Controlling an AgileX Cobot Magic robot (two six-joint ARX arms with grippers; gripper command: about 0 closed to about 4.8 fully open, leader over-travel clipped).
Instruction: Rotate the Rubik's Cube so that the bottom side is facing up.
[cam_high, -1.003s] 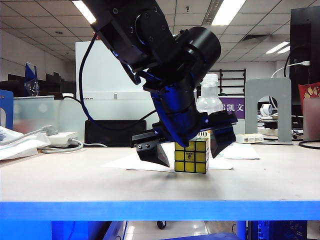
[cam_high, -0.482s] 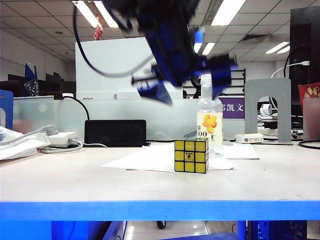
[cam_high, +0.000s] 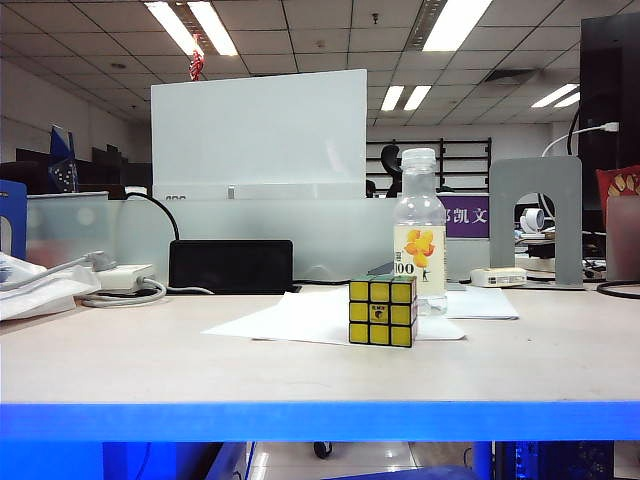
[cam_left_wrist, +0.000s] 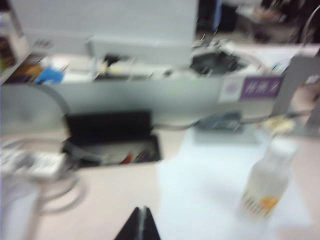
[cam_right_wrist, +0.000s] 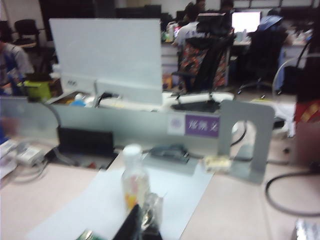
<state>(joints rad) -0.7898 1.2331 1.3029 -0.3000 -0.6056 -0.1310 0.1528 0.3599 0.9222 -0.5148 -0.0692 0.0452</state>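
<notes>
Rubik's Cube: on white paper, yellow face to camera, just ahead of bottle | left gripper: clenched, empty, raised | right gripper: clenched, empty, raised above bottle | advice: grip 2 opposite side faces squarely, lift clear, invert.

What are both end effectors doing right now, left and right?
Left end effector: closed, holding nothing, raised above the table.
Right end effector: closed, empty, pulled back from the cube.
</notes>
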